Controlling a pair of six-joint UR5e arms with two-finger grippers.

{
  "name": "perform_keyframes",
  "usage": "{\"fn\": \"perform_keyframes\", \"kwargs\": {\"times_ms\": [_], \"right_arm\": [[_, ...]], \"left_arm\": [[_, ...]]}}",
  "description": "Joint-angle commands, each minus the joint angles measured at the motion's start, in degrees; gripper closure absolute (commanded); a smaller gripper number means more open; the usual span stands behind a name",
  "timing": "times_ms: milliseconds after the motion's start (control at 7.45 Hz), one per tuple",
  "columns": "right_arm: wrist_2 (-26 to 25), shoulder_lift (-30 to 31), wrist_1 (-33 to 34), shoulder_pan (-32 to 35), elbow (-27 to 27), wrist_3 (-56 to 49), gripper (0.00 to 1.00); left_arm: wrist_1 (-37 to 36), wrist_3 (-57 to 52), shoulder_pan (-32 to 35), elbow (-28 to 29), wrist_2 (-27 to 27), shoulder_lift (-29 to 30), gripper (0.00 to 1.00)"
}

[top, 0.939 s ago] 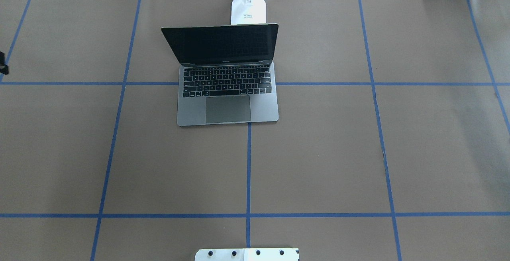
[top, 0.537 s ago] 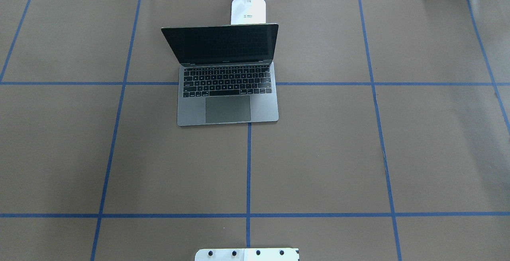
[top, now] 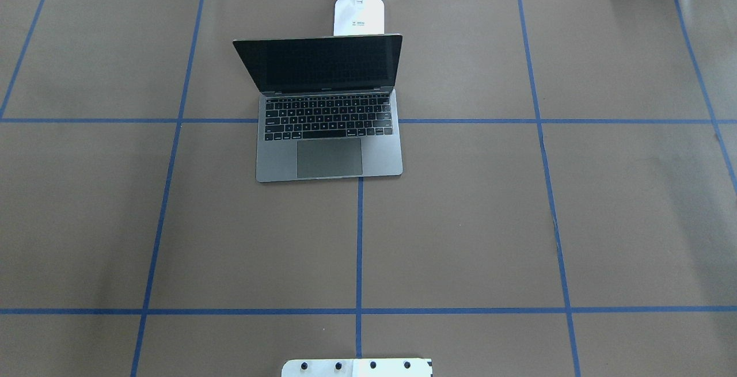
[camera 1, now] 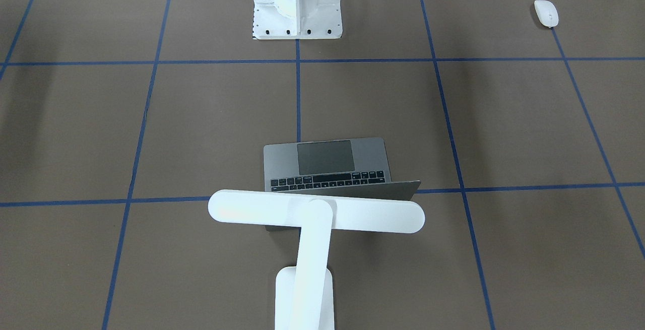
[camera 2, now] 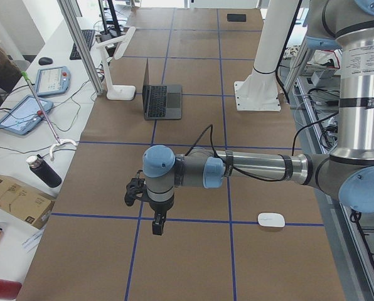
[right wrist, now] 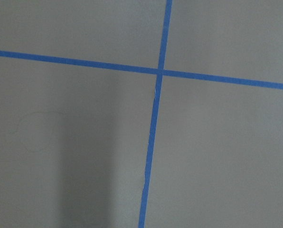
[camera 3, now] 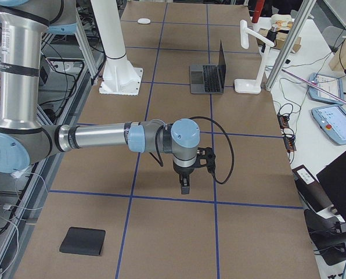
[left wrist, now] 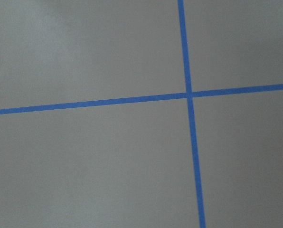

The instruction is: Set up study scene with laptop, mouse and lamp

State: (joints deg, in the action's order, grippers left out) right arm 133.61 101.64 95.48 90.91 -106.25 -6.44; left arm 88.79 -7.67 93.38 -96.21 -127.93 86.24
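Above the table (camera 2: 193, 266), left claw (camera 2: 157, 227), right claw (camera 3: 185, 188) pointing down

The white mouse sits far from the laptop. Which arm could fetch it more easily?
Probably left: the mouse lies on the robot's left side, near the left gripper; the right gripper hangs far off.

1. The overhead view looks forward and down from behind the pedestal (top: 357, 367), facing the laptop (top: 329, 135) screen, with the lamp (top: 358, 15) beyond it.
2. The front-facing view looks steeply down from across the tabletop (camera 1: 453, 118), lamp nearest, pedestal at its top; both views share these three.
3. The side views look along the tabletop from opposite ends, one with the left arm (camera 2: 256, 169) near, the other with the right arm (camera 3: 97, 136) near.
4. Both wrist cameras look closely down on blue tape (left wrist: 189, 95) crossings.
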Motion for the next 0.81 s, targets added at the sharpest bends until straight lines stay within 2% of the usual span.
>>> {"fn": "perform_keyframes", "kwargs": {"times_ms": [0,268,403,671], "right_arm": [[-0.1,7.0,-1.3,0.0,-0.8,-0.5,0.00],[-3.3,15.8,-11.8,0.1,0.1,-3.1,0.00],[-2.5,17.3,-11.9,2.1,2.3,-8.5,0.00],[2.7,16.9,-11.3,11.5,11.0,-22.2,0.00]], "left_arm": [[0.0,-0.8,1.0,0.1,-0.2,-0.4,0.00],[0.0,-0.6,1.0,0.1,-0.3,-0.4,0.00],[0.1,-0.6,1.1,0.0,-0.3,-0.4,0.00],[0.8,-0.5,1.1,-0.2,-2.8,-1.6,0.00]]}}
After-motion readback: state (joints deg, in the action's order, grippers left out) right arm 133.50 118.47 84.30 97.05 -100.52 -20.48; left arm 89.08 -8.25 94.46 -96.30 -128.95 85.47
